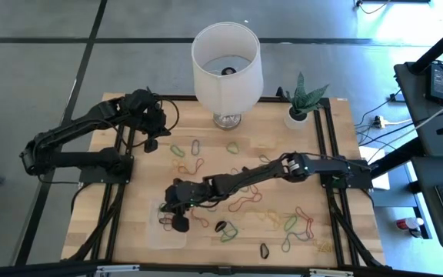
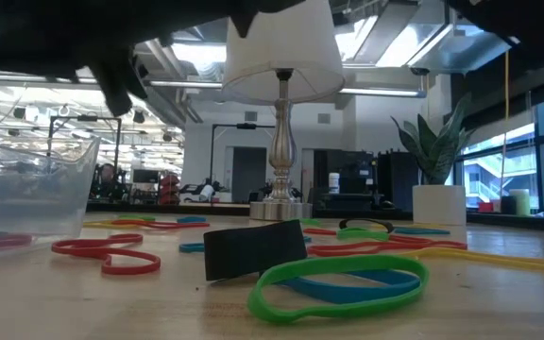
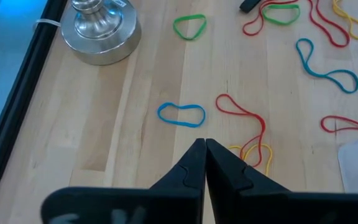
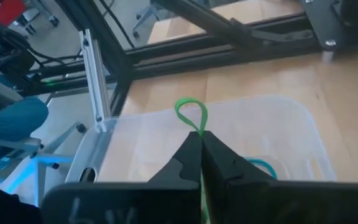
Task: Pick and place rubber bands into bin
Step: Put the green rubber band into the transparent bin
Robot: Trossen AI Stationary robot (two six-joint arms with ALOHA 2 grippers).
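The right gripper [image 4: 201, 140] pinches a thin green rubber band loop [image 4: 190, 115] over the clear plastic bin [image 4: 278, 124], a shallow see-through tray with round corners. A blue band [image 4: 263, 167] seems to lie inside. The bin sits near the front left of the pale wooden table [image 1: 206, 131]. More stretchy coloured rubber bands [image 1: 187, 165] lie scattered there. A white lamp [image 1: 226, 61] and small potted plant [image 1: 302, 100] stand at the back. The left gripper [image 3: 204, 163] waits near the lamp, fingers together, empty.

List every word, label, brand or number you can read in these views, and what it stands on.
None: no readable text on the bin, the lamp, the plant pot or the table.
The room behind the table in the low view shows no print that can be read.
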